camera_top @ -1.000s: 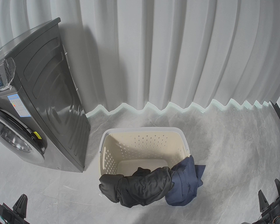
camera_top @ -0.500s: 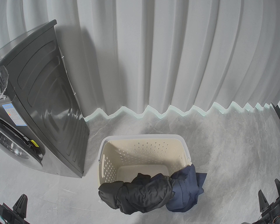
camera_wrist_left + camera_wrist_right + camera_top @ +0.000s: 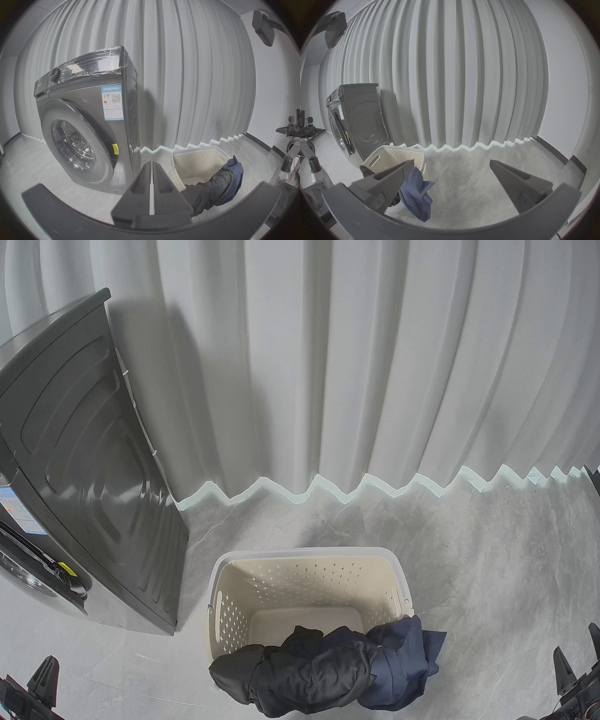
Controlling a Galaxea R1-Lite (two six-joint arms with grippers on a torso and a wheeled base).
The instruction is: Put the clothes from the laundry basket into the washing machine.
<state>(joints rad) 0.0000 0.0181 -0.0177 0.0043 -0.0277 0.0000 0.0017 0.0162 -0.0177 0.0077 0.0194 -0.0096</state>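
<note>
- Left hand point(image 3: 152, 187): both fingers are pressed together with nothing between them. It sits low at the robot's left, well apart from the clothes.
- Right hand point(image 3: 450, 163): the fingers are spread wide and hold nothing. It sits low at the robot's right, also well apart from the clothes.
- Black garment point(image 3: 306, 674): it is draped over the near rim of the laundry basket point(image 3: 309, 552), ahead of and between the two hands.
- Blue garment point(image 3: 403, 655): it lies over the basket's near right corner and touches the black garment.
- The basket stands on the floor point(image 3: 500, 565), near the washing machine point(image 3: 94, 490) and on its right.
- The left wrist view presents the machine's front: a round glass door point(image 3: 73, 145) standing ajar from the front panel. The head view presents mainly the machine's side panel.
- The right wrist view presents the blue garment hanging down the basket's outer wall toward the floor.
- A pleated curtain point(image 3: 375, 365) hangs behind the basket and the machine.
</note>
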